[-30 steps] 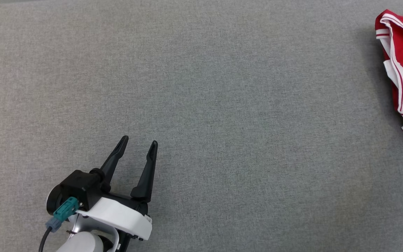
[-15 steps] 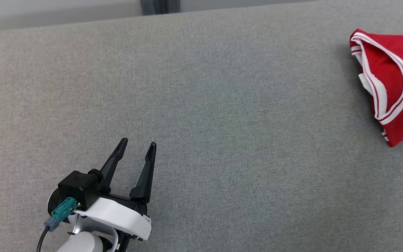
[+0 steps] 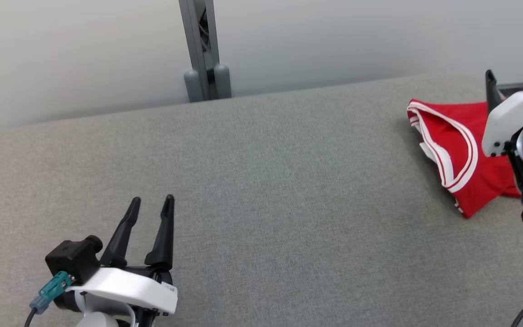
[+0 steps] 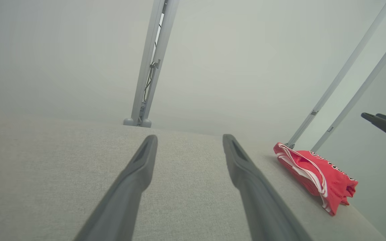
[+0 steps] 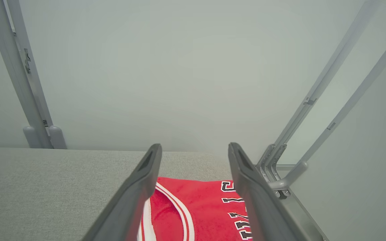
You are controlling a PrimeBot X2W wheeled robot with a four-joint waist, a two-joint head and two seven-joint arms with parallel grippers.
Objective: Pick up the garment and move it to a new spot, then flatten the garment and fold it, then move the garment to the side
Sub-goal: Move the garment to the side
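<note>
A folded red garment with white trim lies at the far right of the grey table. In the right wrist view, black-and-white letters show on the garment. My right gripper hovers open well above the garment; in its own view, the right gripper holds nothing, with the red cloth below its spread fingers. My left gripper stands open and empty over the table's front left, far from the cloth. In the left wrist view, the left gripper points towards the back wall, with the garment off to its right.
A grey metal post rises behind the table's far edge against a pale wall. Slanted grey frame rails stand past the table's right end, close to the garment. The table's right edge runs just beyond the cloth.
The head camera has tilted up, so the wall and post now show and the whole picture has shifted down. My right gripper has come into view over the garment. The left gripper stays open.
</note>
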